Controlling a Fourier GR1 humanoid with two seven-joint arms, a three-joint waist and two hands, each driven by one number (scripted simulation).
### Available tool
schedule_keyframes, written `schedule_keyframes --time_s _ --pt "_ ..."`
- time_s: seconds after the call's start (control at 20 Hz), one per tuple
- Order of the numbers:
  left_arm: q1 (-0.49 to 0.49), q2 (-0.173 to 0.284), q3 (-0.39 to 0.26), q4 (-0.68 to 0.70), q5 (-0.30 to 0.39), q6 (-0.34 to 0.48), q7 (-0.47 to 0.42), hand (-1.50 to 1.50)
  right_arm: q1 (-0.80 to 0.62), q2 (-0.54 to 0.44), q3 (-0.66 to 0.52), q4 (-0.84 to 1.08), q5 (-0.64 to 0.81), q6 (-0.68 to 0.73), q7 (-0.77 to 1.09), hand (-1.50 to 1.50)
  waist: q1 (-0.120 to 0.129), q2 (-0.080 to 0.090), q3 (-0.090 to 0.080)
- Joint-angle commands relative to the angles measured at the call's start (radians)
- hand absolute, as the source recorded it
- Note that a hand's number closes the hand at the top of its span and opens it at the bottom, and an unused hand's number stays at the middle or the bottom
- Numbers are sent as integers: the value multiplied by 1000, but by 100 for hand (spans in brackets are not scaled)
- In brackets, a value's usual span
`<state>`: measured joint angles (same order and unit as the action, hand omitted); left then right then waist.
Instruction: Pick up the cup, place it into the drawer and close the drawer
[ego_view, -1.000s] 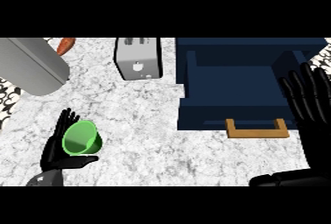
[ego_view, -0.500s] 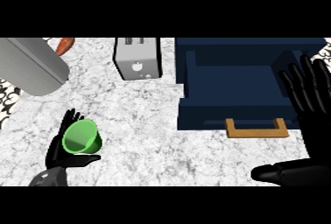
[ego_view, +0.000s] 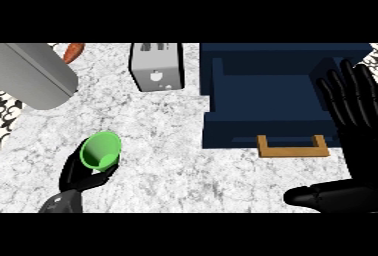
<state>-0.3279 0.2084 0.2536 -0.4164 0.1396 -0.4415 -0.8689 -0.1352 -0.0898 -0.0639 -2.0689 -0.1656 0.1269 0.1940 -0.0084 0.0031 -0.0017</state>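
Down at the lower left: my left hand (ego_view: 83, 172) has the green cup (ego_view: 101, 150), fingers curled round it from below and behind, open mouth tipped toward me.
Cup: over the marbled counter (ego_view: 170, 150), well apart from the drawer; I can't tell whether its base is clear of the surface.
Drawer: the dark blue drawer (ego_view: 277, 97) stands pulled open at the upper right, its hollow bare as far as I can see, wooden handle (ego_view: 292, 148) on the near front.
Step in hand: I judge the cup is grasped and the carry across to the drawer comes next.
How I'd do it well: raise the cup enough to clear the drawer's near front wall, travel right and away from me, and bring it down inside the hollow, not onto the rim. I'd right the cup on the way so it lands on its base.
Watch for: the toaster (ego_view: 156, 66) sits between the cup and the drawer's far left corner, so I'd keep the path on the near side of it.
Right hand: my right hand (ego_view: 353, 107) is spread, fingers straight and up, resting at the right edge beside the drawer, holding nothing.
Other things: a grey cylinder (ego_view: 33, 75) lies at the upper left, with something orange (ego_view: 72, 51) behind it.
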Motion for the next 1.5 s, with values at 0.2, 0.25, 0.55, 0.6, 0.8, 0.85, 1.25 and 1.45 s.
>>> schedule_keyframes --time_s 0.2,0.25,0.55,0.6,0.8,0.85,1.25,1.45 --pt "-44 -26 -6 -51 8 -11 -121 150 41 11 16 14 34 7 -57 -150 0 -1 1" --pt "-24 23 2 -32 0 -39 -175 150 72 20 42 -28 31 7 -27 -150 -4 0 0" --pt "11 -67 19 -110 28 128 -208 150 70 14 13 -27 14 10 -45 -150 7 -3 1" --pt "-6 -66 30 -82 34 130 -218 150 1 -7 -3 3 12 1 -5 -150 6 -1 1" --pt "6 -110 7 -201 39 194 -179 150 -44 -20 -31 28 -3 -3 2 -150 14 -4 2" --pt "-31 -86 34 -154 65 141 -194 150 26 15 0 -35 6 -15 -8 -150 5 -2 1" --pt "14 -117 -96 -584 81 171 118 150 32 -18 -45 18 -26 21 -26 -150 18 -8 3" --pt "91 -163 -160 -817 99 203 250 150 7 -26 -51 24 -24 14 -2 -150 18 -7 3"
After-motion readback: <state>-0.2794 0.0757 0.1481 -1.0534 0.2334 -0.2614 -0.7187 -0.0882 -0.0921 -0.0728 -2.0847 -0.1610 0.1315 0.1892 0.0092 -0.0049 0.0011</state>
